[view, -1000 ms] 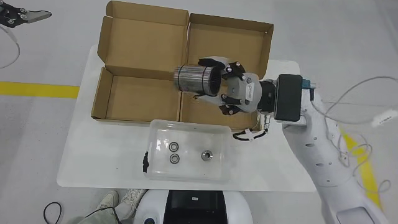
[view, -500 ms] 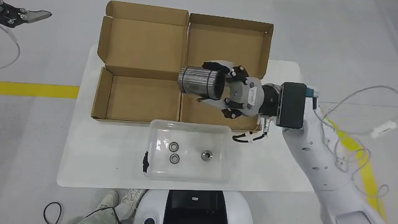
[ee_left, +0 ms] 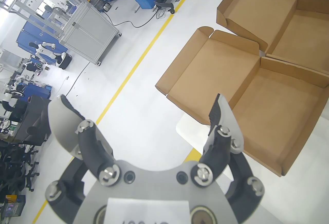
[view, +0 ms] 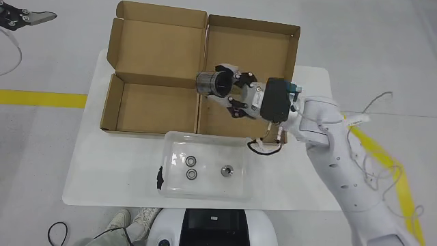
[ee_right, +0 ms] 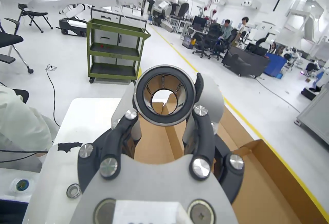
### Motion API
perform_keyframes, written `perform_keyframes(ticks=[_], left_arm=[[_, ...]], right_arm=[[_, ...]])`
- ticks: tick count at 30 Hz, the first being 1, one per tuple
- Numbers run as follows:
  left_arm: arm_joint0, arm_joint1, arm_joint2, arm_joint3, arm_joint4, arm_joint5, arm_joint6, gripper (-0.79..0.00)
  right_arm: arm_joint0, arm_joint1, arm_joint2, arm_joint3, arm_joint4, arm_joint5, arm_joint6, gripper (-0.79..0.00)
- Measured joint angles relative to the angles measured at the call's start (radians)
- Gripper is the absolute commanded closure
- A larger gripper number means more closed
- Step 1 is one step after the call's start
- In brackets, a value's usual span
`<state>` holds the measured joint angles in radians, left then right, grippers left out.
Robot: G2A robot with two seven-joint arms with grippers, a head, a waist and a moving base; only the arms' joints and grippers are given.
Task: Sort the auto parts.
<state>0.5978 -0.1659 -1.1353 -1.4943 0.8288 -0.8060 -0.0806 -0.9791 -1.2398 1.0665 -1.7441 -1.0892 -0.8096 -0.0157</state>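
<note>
Right gripper (view: 225,85): closed around silver hollow metal cylinder (view: 208,82), gripped between its fingers, lying sideways, open end facing the wrist. Open brown cardboard box (view: 218,124) beneath gripper. Left gripper (ee_left: 140,106): fingers spread wide.

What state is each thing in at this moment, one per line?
left gripper: open, empty.
right gripper: shut on the metal cylinder.
metal cylinder: gripped, lying sideways, in the air.
left box: lid open, empty.
right box: lid open.
clear tray: uncovered, three small parts inside.
</note>
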Motion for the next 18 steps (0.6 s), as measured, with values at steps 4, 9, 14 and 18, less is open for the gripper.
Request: perform_keyframes(ticks=[4, 9, 14, 18], left_arm=[[0.0, 0.0, 0.0, 0.0, 0.0, 0.0, 0.0, -0.785], [0.0, 0.0, 0.0, 0.0, 0.0, 0.0, 0.0, -0.785], [0.0, 0.0, 0.0, 0.0, 0.0, 0.0, 0.0, -0.785], [0.0, 0.0, 0.0, 0.0, 0.0, 0.0, 0.0, -0.785]], right_arm=[[0.031, -0.003, -0.023, 0.029, 0.061, 0.062, 0.175, 0.0], [0.08, -0.01, -0.067, 0.046, 0.117, 0.167, 0.417, 0.0], [0.133, -0.019, -0.12, 0.084, 0.12, 0.241, 0.627, 0.0], [0.17, -0.027, -0.148, 0.139, 0.159, 0.232, 0.681, 0.0]])
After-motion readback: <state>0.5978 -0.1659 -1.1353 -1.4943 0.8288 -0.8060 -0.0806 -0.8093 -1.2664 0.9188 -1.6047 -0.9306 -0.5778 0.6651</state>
